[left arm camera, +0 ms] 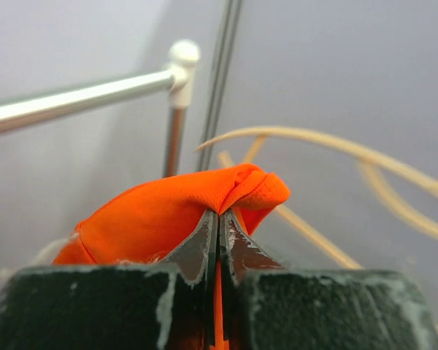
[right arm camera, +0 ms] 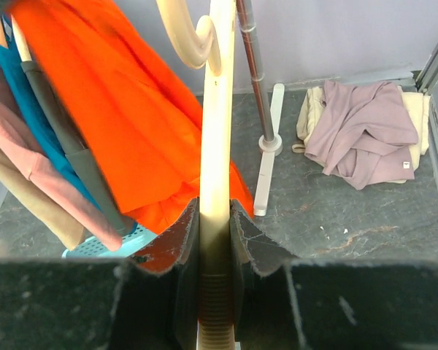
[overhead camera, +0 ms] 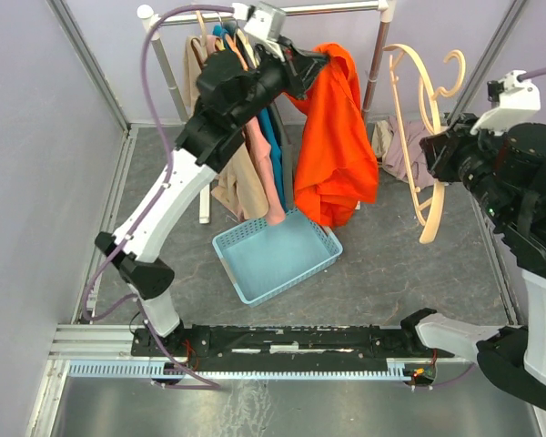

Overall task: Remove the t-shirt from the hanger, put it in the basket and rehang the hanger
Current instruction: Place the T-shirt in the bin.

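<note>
Left claw [left arm camera: 219, 219] is pinched shut on the orange t-shirt [overhead camera: 332, 137] at 12 o'clock in the top view, hanging it above the blue basket [overhead camera: 282, 259]. Right claw [right arm camera: 215, 215] grips the wooden hanger [overhead camera: 428, 118], held clear at 2 o'clock. Shirt looks free of it, so separation seems done.

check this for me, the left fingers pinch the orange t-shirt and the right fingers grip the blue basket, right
One thing is off: the right fingers grip the cream hanger, as the right wrist view shows. The left fingers do pinch the orange t-shirt.
</note>
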{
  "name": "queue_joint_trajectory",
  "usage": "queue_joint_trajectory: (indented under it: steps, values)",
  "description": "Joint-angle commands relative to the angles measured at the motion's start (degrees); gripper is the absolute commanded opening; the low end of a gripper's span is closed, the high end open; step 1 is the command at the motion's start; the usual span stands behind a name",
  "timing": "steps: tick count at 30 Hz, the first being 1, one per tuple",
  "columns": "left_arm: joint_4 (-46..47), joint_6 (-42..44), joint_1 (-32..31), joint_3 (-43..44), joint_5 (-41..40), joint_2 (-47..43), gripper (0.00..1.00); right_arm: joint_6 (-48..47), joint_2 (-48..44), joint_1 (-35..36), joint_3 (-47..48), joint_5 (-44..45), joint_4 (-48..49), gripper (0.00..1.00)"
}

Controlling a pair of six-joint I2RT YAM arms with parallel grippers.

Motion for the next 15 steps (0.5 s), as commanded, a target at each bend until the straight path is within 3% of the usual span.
queue_joint_trajectory:
  steps: [1,15]
  values:
    - [5.88,-8.75,-0.02,3.1,5.73,-7.17,0.03,-0.86,1.22,-0.05,0.34,-1.63,4.8,0.01]
    - [15.19,-19.69,-0.03,3.98,13.64,-12.73,0.03,0.34,-1.37,-0.05,-5.37,-4.06,7.03,0.01]
